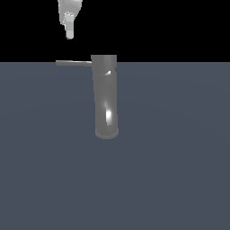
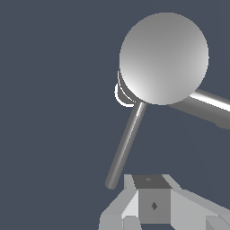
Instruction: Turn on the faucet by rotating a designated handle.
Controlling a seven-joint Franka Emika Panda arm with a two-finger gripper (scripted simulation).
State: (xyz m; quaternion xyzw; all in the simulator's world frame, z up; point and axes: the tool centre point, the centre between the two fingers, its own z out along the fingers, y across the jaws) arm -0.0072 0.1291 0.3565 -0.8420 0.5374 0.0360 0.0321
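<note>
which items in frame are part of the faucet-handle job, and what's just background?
Part of the job:
- faucet, upright grey cylinder
- handle, thin rod sticking out sideways from the faucet's top
- gripper, above the handle's free end, not touching it

Just there:
- second, thicker rod off the faucet's top, seen only in the wrist view
- flat grey-blue surface under the faucet

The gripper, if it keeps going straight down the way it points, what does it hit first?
Probably the handle: the gripper hangs just above its outer part. Depth is unclear, so it could miss and reach the floor.
</note>
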